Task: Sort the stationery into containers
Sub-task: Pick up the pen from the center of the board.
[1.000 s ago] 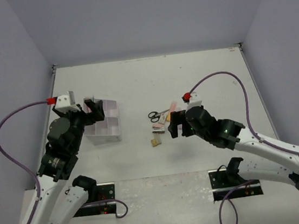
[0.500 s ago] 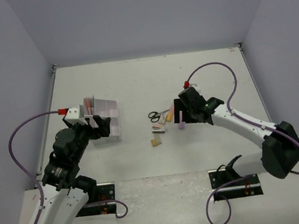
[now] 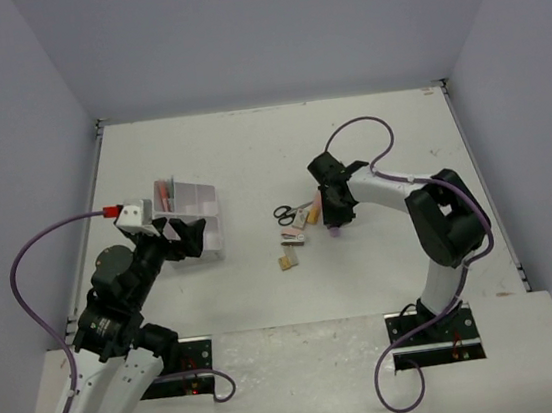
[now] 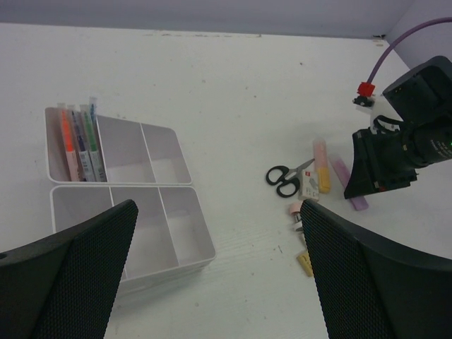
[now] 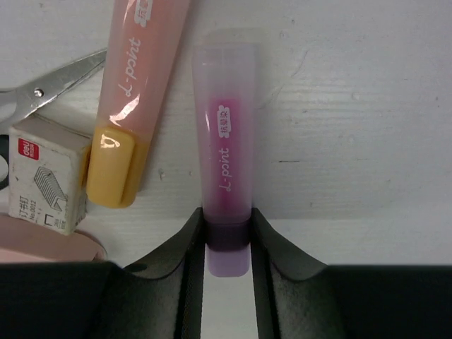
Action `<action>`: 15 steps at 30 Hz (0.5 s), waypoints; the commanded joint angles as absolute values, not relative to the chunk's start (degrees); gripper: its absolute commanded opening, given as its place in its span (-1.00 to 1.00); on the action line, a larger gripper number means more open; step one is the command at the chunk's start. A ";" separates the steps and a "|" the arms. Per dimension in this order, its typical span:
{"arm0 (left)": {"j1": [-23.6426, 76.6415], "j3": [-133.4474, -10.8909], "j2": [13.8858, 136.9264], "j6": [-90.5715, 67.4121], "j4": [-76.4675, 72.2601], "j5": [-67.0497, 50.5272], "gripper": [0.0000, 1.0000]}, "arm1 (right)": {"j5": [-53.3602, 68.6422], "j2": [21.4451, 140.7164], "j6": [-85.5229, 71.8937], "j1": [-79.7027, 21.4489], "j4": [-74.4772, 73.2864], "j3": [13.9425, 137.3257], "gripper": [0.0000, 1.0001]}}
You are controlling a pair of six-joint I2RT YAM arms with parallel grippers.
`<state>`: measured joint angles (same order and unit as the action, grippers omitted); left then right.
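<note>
A lilac marker lies flat on the table, and my right gripper is shut on its capped end, one jaw against each side. Beside it lie a pink marker with an orange cap, black-handled scissors and a small white box. One small tan item sits nearer me. The clear organiser box stands at the left, with several markers in its far left compartment. My left gripper hovers open at the organiser's near side, holding nothing.
The right arm's lilac cable loops above the stationery pile. A pink stapler lies between the scissors and the small tan item. Grey walls close off the table on three sides.
My right gripper has swung back over the pile, come down on the lilac marker and closed its jaws on it. The left arm has drawn slightly back towards me.
</note>
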<state>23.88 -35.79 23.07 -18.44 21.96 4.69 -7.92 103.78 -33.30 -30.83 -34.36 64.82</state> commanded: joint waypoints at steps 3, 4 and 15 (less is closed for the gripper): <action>24.35 -36.04 23.16 -17.40 21.01 3.64 1.00 | -7.50 101.92 -33.44 -30.63 -33.67 62.45 -0.99; 24.35 -36.06 23.26 -17.38 21.01 3.69 1.00 | -7.78 100.23 -33.51 -30.78 -33.47 61.39 -1.00; 24.35 -36.96 24.26 -34.98 15.37 -8.43 1.00 | -12.54 68.92 -31.47 -49.76 -24.53 54.31 -1.00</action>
